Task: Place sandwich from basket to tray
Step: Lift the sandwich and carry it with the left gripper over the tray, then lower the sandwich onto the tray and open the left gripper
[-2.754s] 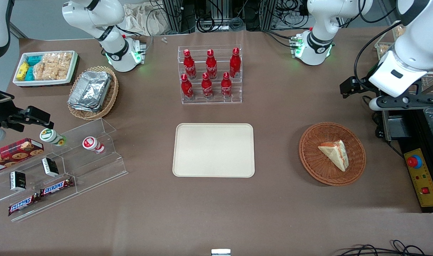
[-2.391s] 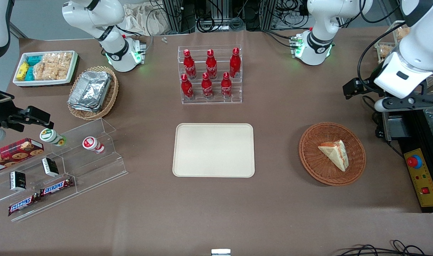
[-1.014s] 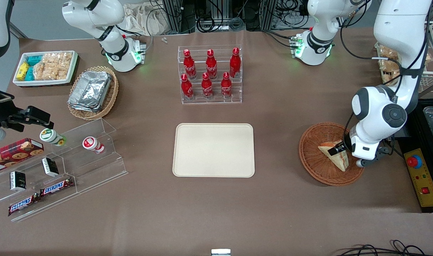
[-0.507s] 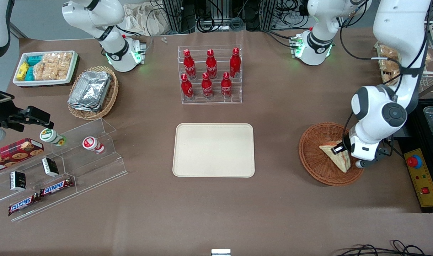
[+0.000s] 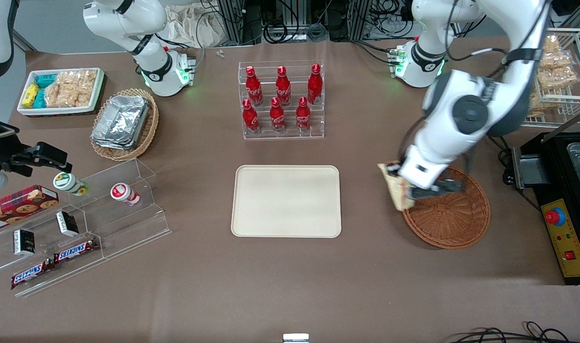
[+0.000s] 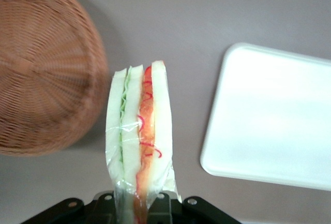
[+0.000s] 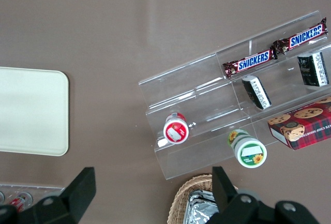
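My left gripper (image 5: pixel 398 181) is shut on the sandwich (image 5: pixel 394 189), a wrapped white-bread wedge with orange-red and green filling, and holds it in the air over the basket's rim on the tray's side. In the left wrist view the sandwich (image 6: pixel 138 141) stands edge-on between the fingers (image 6: pixel 160 208). The round reddish-brown wicker basket (image 5: pixel 454 224) is empty; it also shows in the left wrist view (image 6: pixel 41 74). The cream-beige tray (image 5: pixel 286 200) lies flat at mid-table, empty, a short way from the sandwich, and shows in the left wrist view (image 6: pixel 274 115).
A clear rack of red bottles (image 5: pixel 281 101) stands farther from the front camera than the tray. A tan basket with foil containers (image 5: pixel 123 123), a white snack bin (image 5: pixel 61 90) and a clear stepped stand with snacks (image 5: pixel 80 224) lie toward the parked arm's end. A black appliance (image 5: pixel 561 190) stands beside the basket.
My gripper came down onto the sandwich in the basket, shut on it, lifted it out and carried it toward the tray. The basket is now empty.
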Robot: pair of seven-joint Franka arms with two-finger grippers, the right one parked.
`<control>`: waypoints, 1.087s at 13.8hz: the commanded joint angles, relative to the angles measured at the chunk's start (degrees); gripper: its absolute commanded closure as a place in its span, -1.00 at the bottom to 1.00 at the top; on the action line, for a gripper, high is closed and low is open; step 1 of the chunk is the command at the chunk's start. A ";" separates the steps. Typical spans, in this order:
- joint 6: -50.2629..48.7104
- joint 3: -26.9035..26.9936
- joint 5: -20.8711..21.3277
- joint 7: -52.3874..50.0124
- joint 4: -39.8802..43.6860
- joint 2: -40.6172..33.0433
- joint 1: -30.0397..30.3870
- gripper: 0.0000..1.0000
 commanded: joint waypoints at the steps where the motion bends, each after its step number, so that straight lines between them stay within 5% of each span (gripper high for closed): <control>1: 4.41 -3.55 -0.19 -1.80 1.82 4.93 -0.35 1.00; 4: 8.89 -3.47 1.65 -1.98 1.99 9.06 -4.22 1.00; 12: 15.85 -3.56 22.11 -15.68 7.17 24.70 -8.71 1.00; 15: 15.85 -3.29 24.24 -17.62 10.51 28.05 -11.61 1.00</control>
